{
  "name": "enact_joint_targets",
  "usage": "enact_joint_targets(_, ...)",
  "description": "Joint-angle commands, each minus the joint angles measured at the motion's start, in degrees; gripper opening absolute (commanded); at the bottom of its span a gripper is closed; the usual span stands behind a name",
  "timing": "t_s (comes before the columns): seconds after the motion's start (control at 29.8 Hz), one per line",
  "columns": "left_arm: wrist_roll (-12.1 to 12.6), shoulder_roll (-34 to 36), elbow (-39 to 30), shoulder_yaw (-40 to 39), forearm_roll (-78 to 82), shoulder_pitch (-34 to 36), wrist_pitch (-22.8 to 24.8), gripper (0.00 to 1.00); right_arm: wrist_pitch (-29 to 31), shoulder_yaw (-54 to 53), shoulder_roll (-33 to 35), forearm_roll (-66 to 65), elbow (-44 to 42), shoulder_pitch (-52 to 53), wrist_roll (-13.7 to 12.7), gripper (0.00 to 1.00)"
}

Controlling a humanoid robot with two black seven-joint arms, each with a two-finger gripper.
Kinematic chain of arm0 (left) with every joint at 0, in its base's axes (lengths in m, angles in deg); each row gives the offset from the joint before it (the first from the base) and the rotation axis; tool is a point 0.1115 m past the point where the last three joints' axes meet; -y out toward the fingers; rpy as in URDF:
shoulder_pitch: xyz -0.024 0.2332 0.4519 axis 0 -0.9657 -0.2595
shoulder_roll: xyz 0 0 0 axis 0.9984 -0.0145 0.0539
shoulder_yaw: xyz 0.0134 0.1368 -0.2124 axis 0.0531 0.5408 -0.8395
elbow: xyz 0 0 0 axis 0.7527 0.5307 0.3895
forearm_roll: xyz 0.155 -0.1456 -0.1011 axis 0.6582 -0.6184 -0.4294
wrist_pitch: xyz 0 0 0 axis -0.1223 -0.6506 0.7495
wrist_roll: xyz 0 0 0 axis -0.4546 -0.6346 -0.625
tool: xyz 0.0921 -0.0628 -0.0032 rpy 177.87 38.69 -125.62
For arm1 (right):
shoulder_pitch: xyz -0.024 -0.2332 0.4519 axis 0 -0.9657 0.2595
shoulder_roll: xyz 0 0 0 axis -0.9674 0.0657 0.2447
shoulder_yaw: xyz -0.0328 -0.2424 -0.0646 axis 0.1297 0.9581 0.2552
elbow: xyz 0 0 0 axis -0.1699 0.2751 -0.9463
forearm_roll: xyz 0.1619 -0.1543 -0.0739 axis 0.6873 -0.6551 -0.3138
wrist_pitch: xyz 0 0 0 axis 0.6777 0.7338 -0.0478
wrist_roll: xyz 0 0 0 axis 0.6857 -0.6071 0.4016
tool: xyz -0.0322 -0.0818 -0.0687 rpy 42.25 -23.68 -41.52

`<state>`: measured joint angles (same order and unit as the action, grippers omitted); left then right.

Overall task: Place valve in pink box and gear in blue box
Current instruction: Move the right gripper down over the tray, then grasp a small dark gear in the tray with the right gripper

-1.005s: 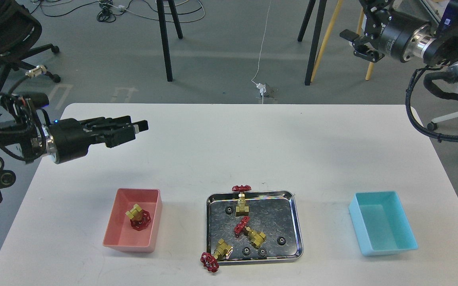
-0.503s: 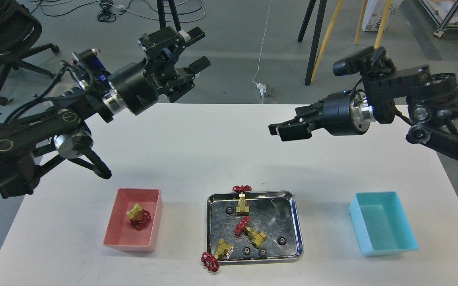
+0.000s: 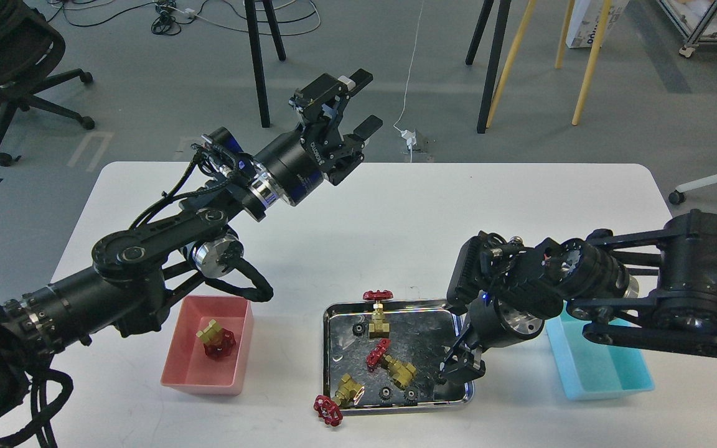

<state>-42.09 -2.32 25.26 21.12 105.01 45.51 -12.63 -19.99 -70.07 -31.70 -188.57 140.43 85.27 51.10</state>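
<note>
So, pink box held one valve. Steel tray held three more valves and a few black gears; one valve's red wheel hung over the front rim. Blue box showed nothing inside, though partly hidden by the right arm. Left gripper was up high, fingers spread, empty. Right gripper was coming down over the tray's right end; couldn't tell its opening.

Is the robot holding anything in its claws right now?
Left gripper is open and empty. Right gripper hangs low over the steel tray, too dark to tell whether it holds a gear.
</note>
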Motion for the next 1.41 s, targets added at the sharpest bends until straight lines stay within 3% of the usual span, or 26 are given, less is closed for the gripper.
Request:
enact_joint_targets(0.0,-0.01,-0.02,0.07,0.01,0.01,-0.01,-0.05,0.81,0.01,1.34,-2.64,-1.52,-0.4,0.06,-0.01,0.72)
enact_joint_targets(0.1,-0.01,-0.02,0.07,-0.08,0.01,-0.01,-0.05,0.81,0.01,1.69,-4.05,-1.6,-0.58,0.15,-0.01,0.64)
enact_joint_targets(0.57,-0.01,-0.02,0.15,-0.17,0.01,-0.1,0.04,0.81,0.01,5.2,-8.62,-2.4,-6.55,-0.37,-0.98,0.64)
enact_joint_targets(1.37,-0.01,-0.02,1.03,-0.35,-0.08,-0.1,0.48,0.82,0.01,7.31,-11.44,-2.4,-8.31,-1.78,-2.12,0.62)
